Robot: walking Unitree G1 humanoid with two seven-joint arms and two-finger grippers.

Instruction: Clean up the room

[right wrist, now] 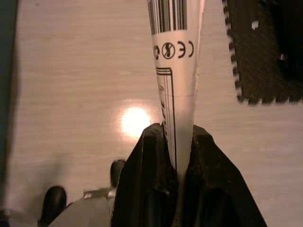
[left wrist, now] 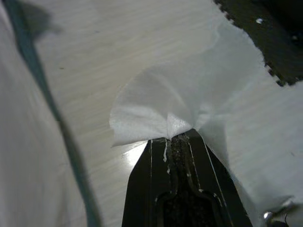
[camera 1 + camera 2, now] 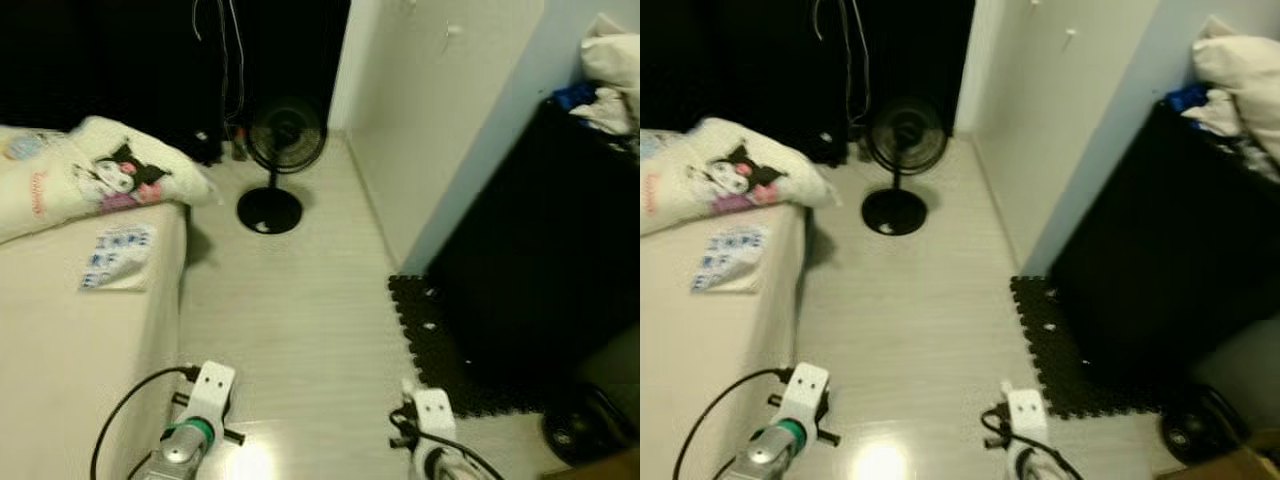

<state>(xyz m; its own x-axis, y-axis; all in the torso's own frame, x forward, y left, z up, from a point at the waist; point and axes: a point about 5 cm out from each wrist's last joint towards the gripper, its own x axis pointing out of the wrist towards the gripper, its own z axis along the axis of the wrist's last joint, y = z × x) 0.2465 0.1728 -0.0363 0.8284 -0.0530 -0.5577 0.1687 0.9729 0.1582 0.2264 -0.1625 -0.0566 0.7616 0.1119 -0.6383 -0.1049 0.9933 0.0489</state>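
My left gripper (image 2: 174, 137) is shut on a crumpled white tissue (image 2: 189, 94), which fans out above the pale wood floor (image 2: 94, 56). My right gripper (image 1: 177, 130) is shut on a folded white sheet of packaging (image 1: 176, 56) printed with a barcode and symbols; the sheet sticks straight out from between the black fingers (image 1: 142, 170). In the left eye view both silver arms reach in from the bottom edge, the left wrist (image 3: 205, 395) beside the bed and the right wrist (image 3: 432, 415) near the mat.
A bed (image 3: 60, 350) on the left carries a cartoon pillow (image 3: 100, 175) and a printed packet (image 3: 118, 258). A black standing fan (image 3: 280, 150) stands ahead by dark curtains. On the right are a white wall corner (image 3: 420, 130), a black foam mat (image 3: 440, 340) and a black cabinet (image 3: 540, 250) piled with clothes (image 3: 610, 80).
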